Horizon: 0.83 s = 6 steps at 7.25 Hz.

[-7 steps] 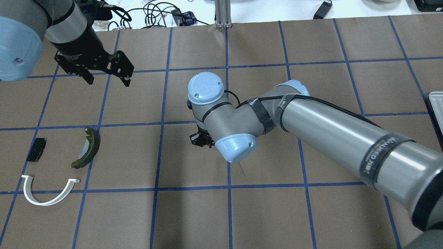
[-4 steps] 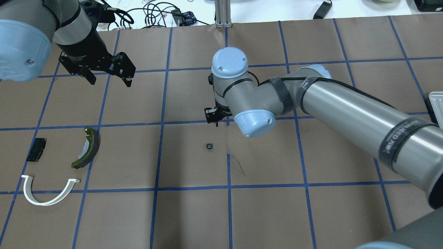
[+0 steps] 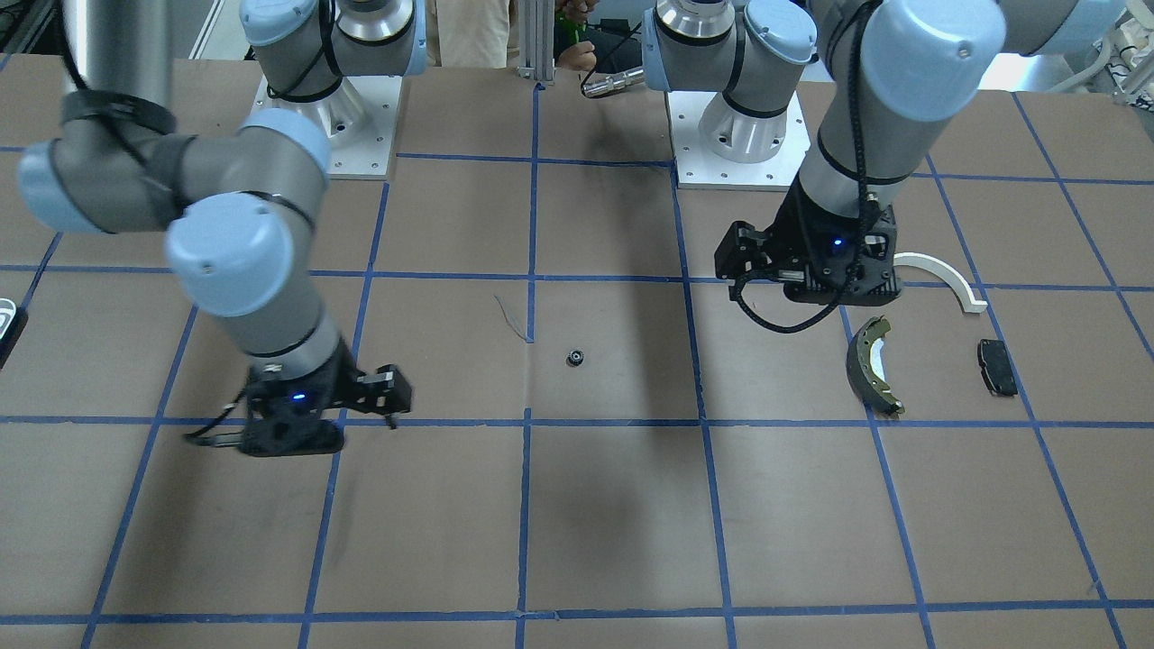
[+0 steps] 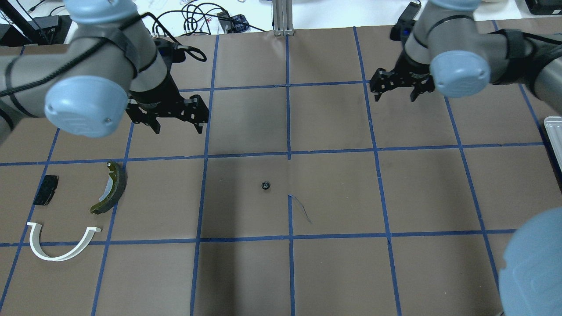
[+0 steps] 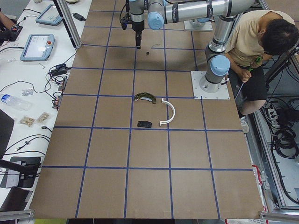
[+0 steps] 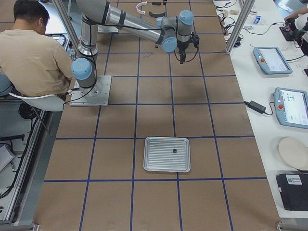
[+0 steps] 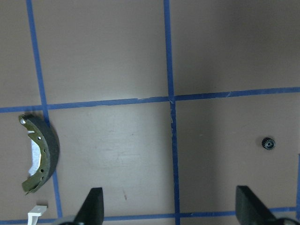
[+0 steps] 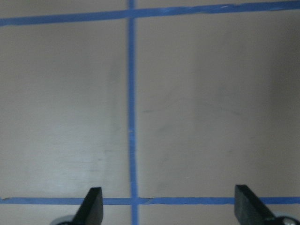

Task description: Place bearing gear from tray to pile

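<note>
Matt brown paper table [image 4: 333, 272], ribbed metal tray [image 6: 159, 161]

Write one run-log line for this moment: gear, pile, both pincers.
bearing gear: on table, apart from pile | left pincer: open, empty | right pincer: open, empty | placement: not done

Bright, even light from above; soft, broad shadows cross the counter [image 4: 246, 272] at centre frame; right wrist view slightly blurred and pale.
</note>
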Available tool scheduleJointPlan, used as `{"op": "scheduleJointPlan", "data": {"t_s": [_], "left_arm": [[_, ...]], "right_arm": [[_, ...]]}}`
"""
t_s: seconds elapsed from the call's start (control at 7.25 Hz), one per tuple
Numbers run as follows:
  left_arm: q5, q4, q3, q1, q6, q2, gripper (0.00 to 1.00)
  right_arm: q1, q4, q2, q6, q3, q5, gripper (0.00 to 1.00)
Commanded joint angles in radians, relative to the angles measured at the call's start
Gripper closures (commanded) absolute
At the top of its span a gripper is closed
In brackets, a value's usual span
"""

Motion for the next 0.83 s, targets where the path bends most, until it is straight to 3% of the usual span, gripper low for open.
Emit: {"op": "scheduleJointPlan", "data": {"t_s": [0.0, 0.14, 0.41, 0.69], "left_arm": [[-0.002, 0.197, -0.118, -0.143, -0.190, -0.055, 0.00], [-0.002, 0.254, -0.126, -0.189, -0.206, -0.088, 0.00], [-0.036, 0.291, -0.128, -0.240, -0.272, -0.159, 0.00], [-0.042, 0.347, -0.140, -0.254, -0.274, -0.213, 0.00]], "right_arm": [[-0.280, 0.006, 0.024, -0.219, -0.012, 0.002, 0.00], [-0.381, 0.005, 0.041, -0.311, -0.017, -0.008, 0.00], [-0.529, -0.057, 0.055, -0.486, -0.011, -0.121, 0.00], [-0.672, -0.092, 0.118, -0.619, -0.014, -0.132, 0.00]]}}
